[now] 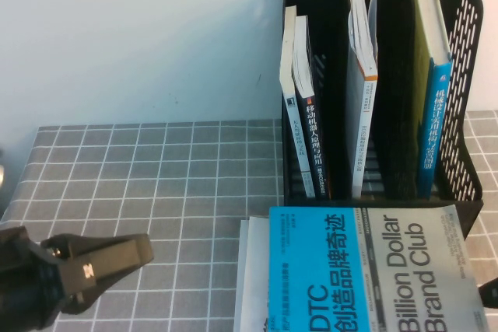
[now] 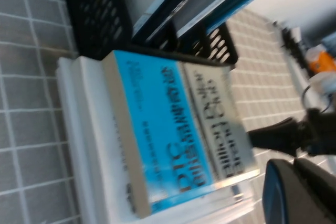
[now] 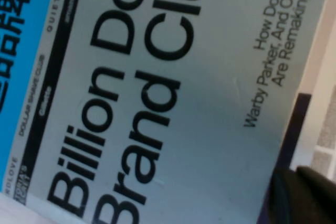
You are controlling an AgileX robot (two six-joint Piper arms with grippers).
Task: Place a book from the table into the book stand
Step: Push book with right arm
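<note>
Nearest the high camera, the left gripper hangs well above the grey gridded surface, its black fingers pointing toward the book and appearing closed with nothing between them. Well to the side of those fingertips, the book lies flat, cover up, its blue "DTC" half closer to the left fingers and its grey "Billion Dollar Brand Club" half farther off. It rests on a stack of white books whose edges stick out on the side facing the left fingers. Just beyond the book's far edge stands the black book stand, with upright volumes in its compartments. A dark bit of the right gripper shows at the book's grey side in the right wrist view; whether its fingers are spread or closed I cannot tell.
</note>
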